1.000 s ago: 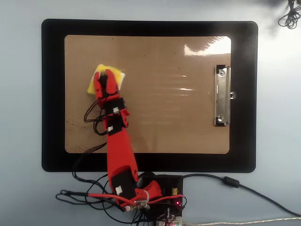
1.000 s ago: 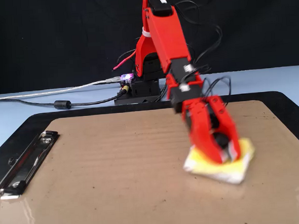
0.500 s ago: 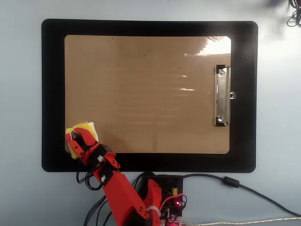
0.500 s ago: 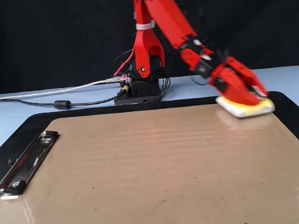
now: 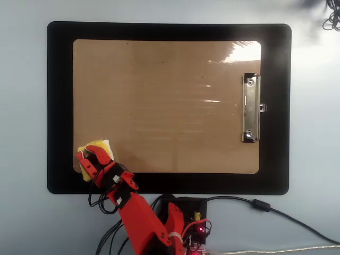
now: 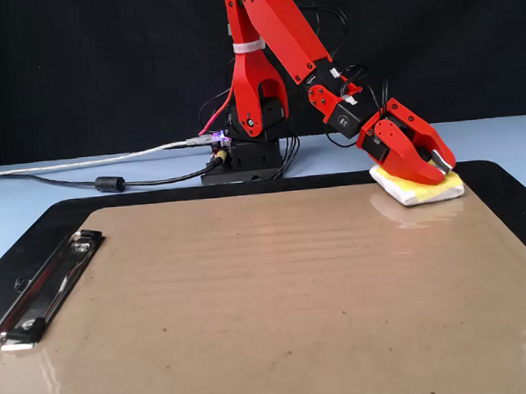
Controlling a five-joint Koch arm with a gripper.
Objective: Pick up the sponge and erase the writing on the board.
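Observation:
The yellow sponge [image 5: 97,144] with its white edge [image 6: 413,193] lies on the near-left corner of the tan board [image 5: 175,106] in the overhead view, which is the far right corner of the board [image 6: 251,296] in the fixed view. My red gripper [image 5: 89,155] reaches over it from the base side, and its jaws press on the sponge's top. The sponge's underside rests on the board. No writing shows on the glossy board surface in either view.
A silver clip [image 5: 251,108] holds the board's right short side in the overhead view, at left [image 6: 45,286] in the fixed view. A black mat [image 5: 58,106] frames the board. The arm base [image 6: 251,153] and cables [image 5: 255,204] sit at the mat's near edge.
The gripper swept the sponge from the board's upper left area down to its near-left corner. In the last half second it has shifted only slightly and settled there.

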